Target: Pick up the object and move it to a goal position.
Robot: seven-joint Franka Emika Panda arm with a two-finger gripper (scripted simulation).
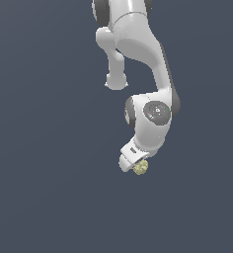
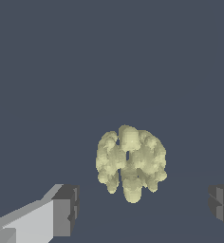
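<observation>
The object (image 2: 130,161) is a small lumpy yellow-green ball with a bumpy surface, lying on the dark grey floor. In the wrist view it sits just ahead of the gap between my two fingers, touching neither. My gripper (image 2: 143,209) is open, with its dark pads (image 2: 69,206) spread wide on either side. In the exterior view the object (image 1: 140,167) shows right at the lower tip of the white gripper (image 1: 132,160), whose fingers are hidden behind the hand. No goal position marker shows in either view.
A plain dark grey surface (image 1: 49,197) fills both views. The white arm (image 1: 138,44) reaches down from the top of the exterior view.
</observation>
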